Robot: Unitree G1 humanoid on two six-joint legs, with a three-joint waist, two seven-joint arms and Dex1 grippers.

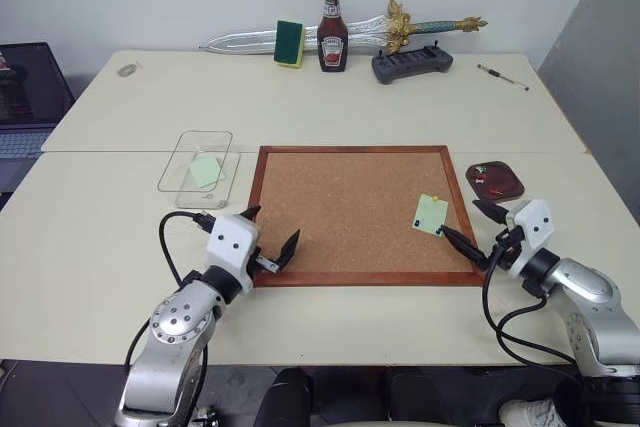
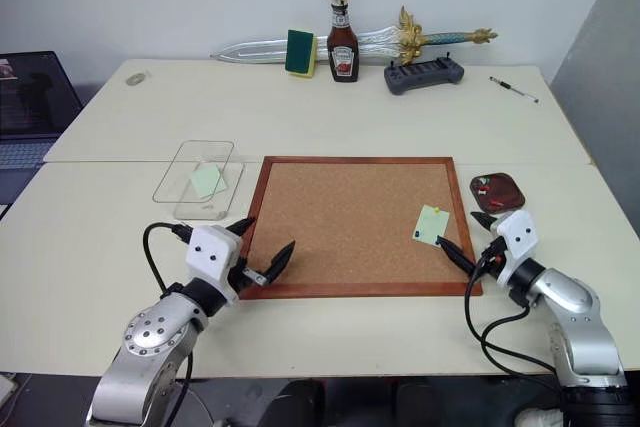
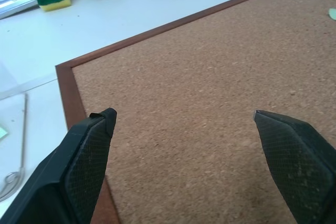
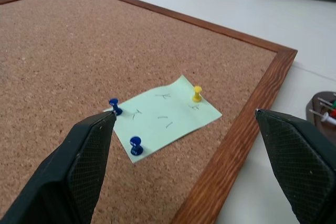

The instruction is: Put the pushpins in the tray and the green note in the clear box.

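While pinned, green note point(image 4: 165, 115) corner-foremost, tilted

A cork board point(image 1: 350, 209) lies flat at the middle of the table point(image 1: 100, 247). A note point(image 4: 164, 116) sits on the board near its right edge, held by three pushpins point(image 4: 197, 94) at its corners. A clear box point(image 1: 196, 162) rests just left of the board with another note point(image 1: 206, 170) inside. A tray point(image 1: 495, 180) lies just right of the board, holding pins. Along the table's far edge stand a sponge point(image 1: 290, 42), a ketchup bottle point(image 1: 332, 37), a toy sword point(image 1: 350, 35) behind them, a controller point(image 1: 411, 63) and a pen point(image 1: 502, 76).
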